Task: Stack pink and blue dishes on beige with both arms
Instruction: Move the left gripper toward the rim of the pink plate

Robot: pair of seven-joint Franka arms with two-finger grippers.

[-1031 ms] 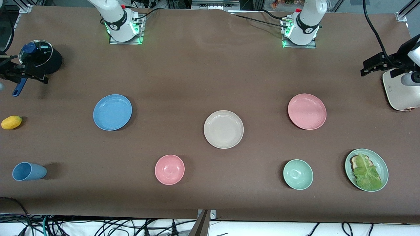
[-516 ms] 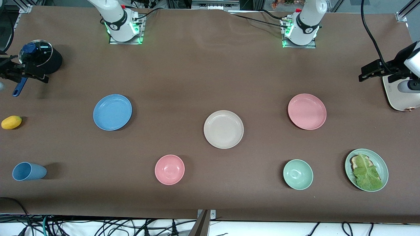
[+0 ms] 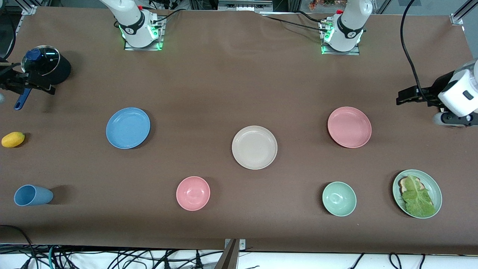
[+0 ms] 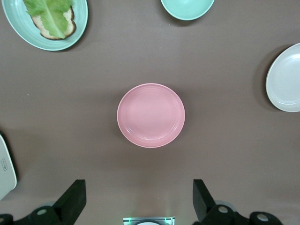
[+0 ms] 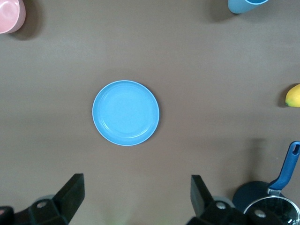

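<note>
The beige plate (image 3: 254, 147) lies mid-table. The pink plate (image 3: 349, 127) lies toward the left arm's end and the blue plate (image 3: 128, 128) toward the right arm's end, all apart and bare. My left gripper (image 3: 405, 96) hangs open over bare table at the left arm's end. In the left wrist view its gripper (image 4: 139, 199) is well apart from the pink plate (image 4: 151, 115). My right gripper (image 3: 37, 85) hovers open by the pot. The right wrist view shows that gripper (image 5: 138, 194) empty, apart from the blue plate (image 5: 125, 112).
A lidded pot (image 3: 44, 67), a yellow fruit (image 3: 13, 139) and a blue cup (image 3: 33, 195) sit at the right arm's end. A pink bowl (image 3: 193, 193), a green bowl (image 3: 339, 198) and a lettuce plate (image 3: 417, 193) line the near side. A white appliance (image 4: 5, 168) stands by the left gripper.
The left arm's wrist and gripper have swung inward toward the pink plate, covering the white appliance. The right arm and all the dishes have stayed put.
</note>
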